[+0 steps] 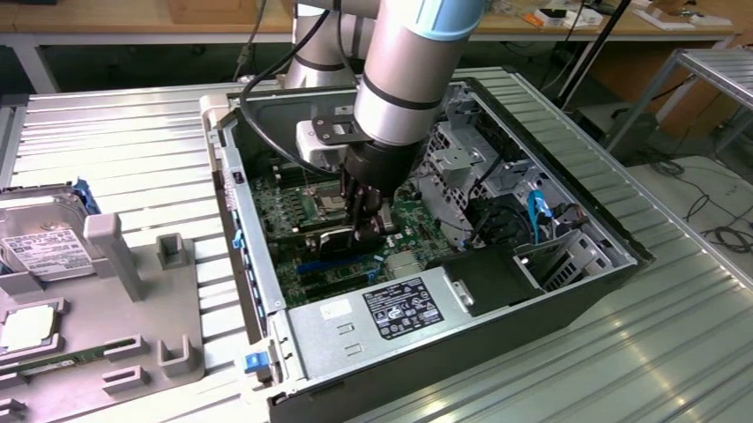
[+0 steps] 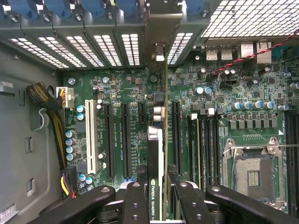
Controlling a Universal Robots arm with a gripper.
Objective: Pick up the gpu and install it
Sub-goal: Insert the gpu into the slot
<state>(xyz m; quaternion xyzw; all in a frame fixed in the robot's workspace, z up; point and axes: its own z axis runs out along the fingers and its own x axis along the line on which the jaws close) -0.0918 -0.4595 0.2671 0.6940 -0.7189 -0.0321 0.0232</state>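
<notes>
The gpu [image 2: 155,158], a thin black card with an NVIDIA Quadro label, stands on edge between my fingers [image 2: 135,200]. My gripper [image 2: 156,198] is shut on it. The card runs across the green motherboard [image 2: 224,93] among the long black expansion slots [image 2: 126,140]. Its metal bracket end [image 2: 161,28] reaches the case's rear slot openings. Whether its edge sits in a slot is hidden. In the exterior view my gripper [image 1: 362,225] reaches down into the open computer case [image 1: 471,352], with the dark gpu [image 1: 335,238] below it.
An open CPU socket [image 2: 252,172] and a white slot [image 2: 90,135] flank the card, with a cable bundle [image 2: 51,112] at the case wall. The power supply [image 1: 389,308] fills the case's near end. Outside, a grey fixture tray [image 1: 118,256] holds a hard drive [image 1: 41,238] and a memory stick [image 1: 59,361].
</notes>
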